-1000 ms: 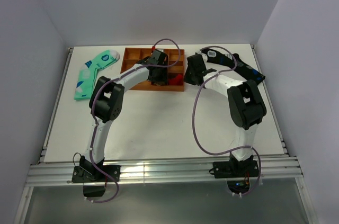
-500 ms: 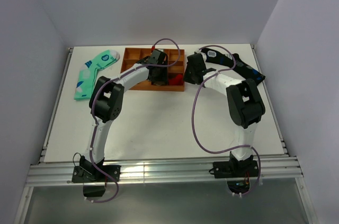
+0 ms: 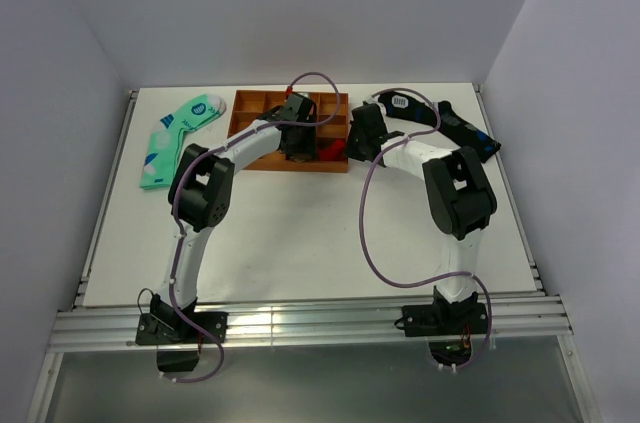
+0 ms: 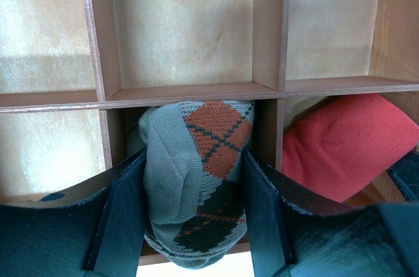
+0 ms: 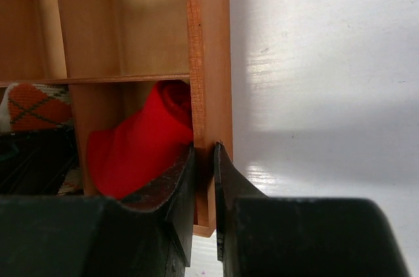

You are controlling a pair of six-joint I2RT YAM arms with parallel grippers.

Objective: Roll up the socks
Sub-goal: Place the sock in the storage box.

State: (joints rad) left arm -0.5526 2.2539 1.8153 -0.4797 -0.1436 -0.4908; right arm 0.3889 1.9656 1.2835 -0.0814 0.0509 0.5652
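Concealed portions, wooden tray (image 4: pixel 183 92)
Argyle sock (image 4: pixel 196 179): sides masked by left pincer (image 4: pixel 196 159); red sock (image 4: pixel 340 146): left edge behind divider (image 4: pixel 273 126).

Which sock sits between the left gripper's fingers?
The argyle sock, rolled, in the tray's near middle compartment. The red sock sits one compartment over; the mint-green sock and black sock lie outside on the table.

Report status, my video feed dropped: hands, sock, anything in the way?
Left hand part open around rolled argyle sock, in near middle cell. Right hand pinching tray wall. Red sock in next cell, divider between.
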